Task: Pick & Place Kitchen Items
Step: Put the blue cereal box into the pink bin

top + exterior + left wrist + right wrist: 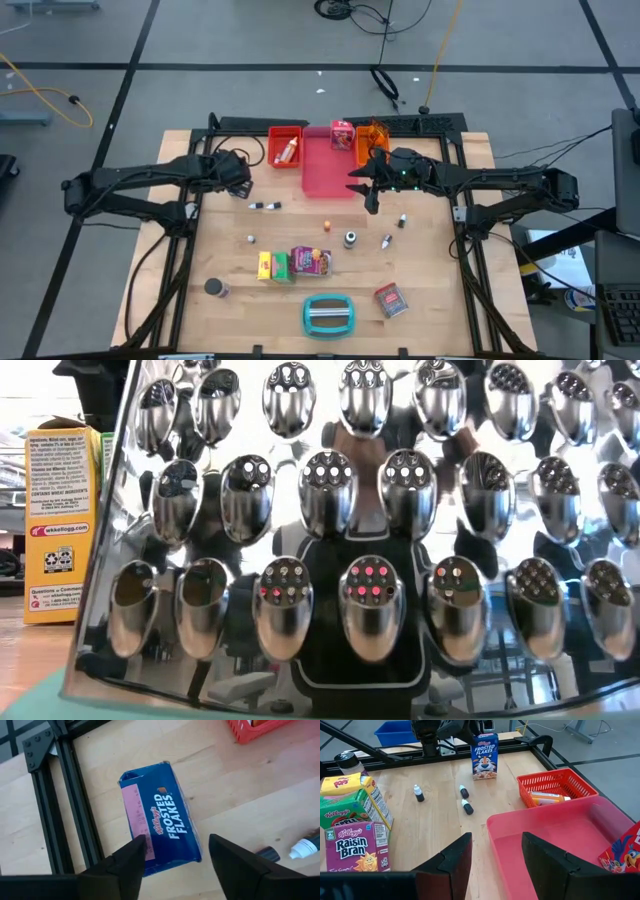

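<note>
A blue Frosted Flakes box [160, 815] stands upright on its base at the table's far left [484, 749]. My left gripper [175, 845] hangs open just above it, slanting down, with one finger on each side of the box's top end, and I see no touch. In the high view my left gripper [243, 178] hides the box. My right gripper [495, 842] is open and holds nothing. It hovers over the near rim of the pink tray [318, 178], near the table's middle [365, 190].
The red basket [285, 145] holds a bottle, and the pink tray holds a red-white box [342, 132]. Two small bottles [265, 205], shakers [350, 238], yellow, green and purple boxes [295, 263], a dark can [213, 288] and a teal grater [328, 313] lie nearer.
</note>
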Controlling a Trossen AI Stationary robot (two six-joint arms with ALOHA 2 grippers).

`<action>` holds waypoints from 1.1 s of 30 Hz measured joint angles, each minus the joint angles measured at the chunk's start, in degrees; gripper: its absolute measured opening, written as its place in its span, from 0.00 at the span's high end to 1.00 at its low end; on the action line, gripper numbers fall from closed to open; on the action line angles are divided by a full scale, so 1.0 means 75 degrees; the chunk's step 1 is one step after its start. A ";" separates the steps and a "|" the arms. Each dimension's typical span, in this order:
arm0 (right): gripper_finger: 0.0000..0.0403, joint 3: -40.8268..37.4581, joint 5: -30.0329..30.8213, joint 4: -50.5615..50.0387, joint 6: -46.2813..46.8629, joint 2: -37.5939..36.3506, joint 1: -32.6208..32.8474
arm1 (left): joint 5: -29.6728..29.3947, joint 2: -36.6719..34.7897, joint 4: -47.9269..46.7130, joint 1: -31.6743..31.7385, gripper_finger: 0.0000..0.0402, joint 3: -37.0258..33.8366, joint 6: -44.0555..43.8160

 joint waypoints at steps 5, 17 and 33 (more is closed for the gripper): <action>0.59 0.0000 0.0000 -0.0025 0.0025 0.0000 0.0001 | -0.0028 0.0005 -0.0003 0.0000 0.70 0.0000 0.0013; 0.59 0.0000 0.0000 -0.0052 0.0026 0.0000 0.0001 | 0.0080 0.0008 0.0006 0.0003 0.99 0.0000 0.0449; 0.59 0.0000 0.0000 -0.0052 0.0018 0.0000 0.0001 | 0.0018 0.0014 -0.0023 -0.0006 1.00 0.0914 0.1154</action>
